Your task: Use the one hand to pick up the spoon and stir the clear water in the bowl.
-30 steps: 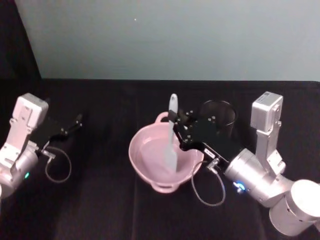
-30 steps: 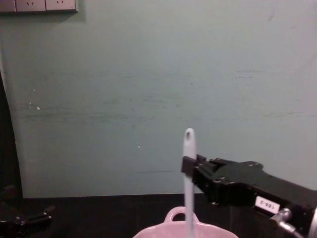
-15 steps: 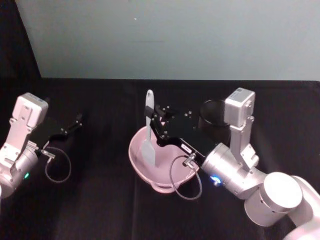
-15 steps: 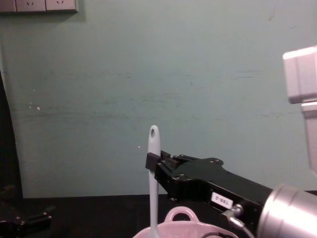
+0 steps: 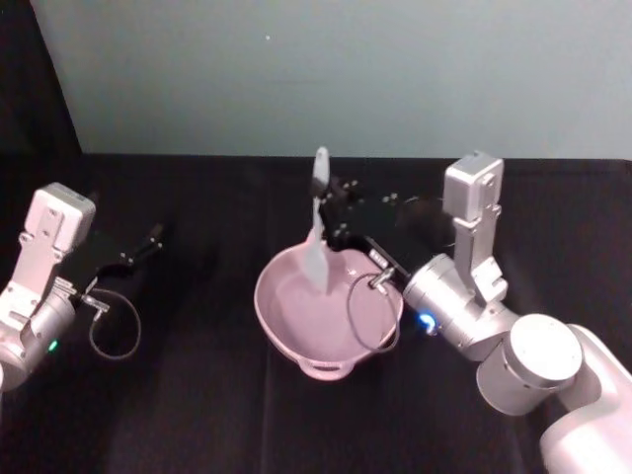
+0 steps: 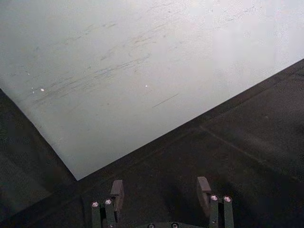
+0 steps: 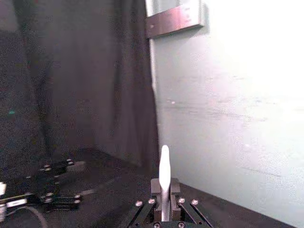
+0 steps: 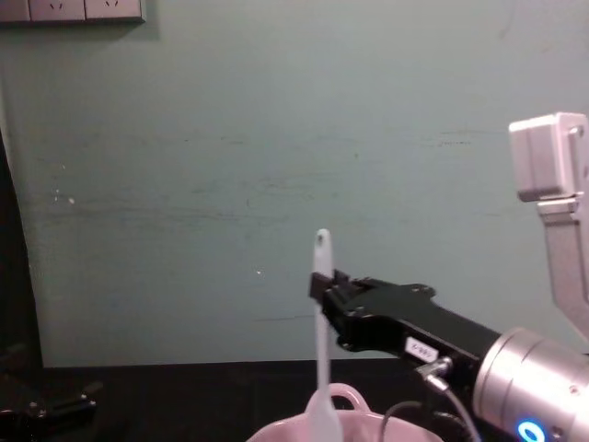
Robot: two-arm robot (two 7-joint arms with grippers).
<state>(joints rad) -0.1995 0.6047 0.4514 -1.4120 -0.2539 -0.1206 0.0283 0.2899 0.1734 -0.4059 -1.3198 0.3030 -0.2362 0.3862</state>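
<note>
Upright spoon over bowl, handle pinched in right tool; left tool idle, wide

Right pincer: black, flat jaws, silver screws, small white numbered label. Silver-grey round wrist, blue light, thin looped cable, white box above wrist. Left pincer: black, same build.

Robot test lab, bare setup. Plain pale-green wall, scuffed, close behind the right hand. Bench below the hand draped in black cloth. Black curtain far to its left. Sockets high on the wall, up-left of it.
</note>
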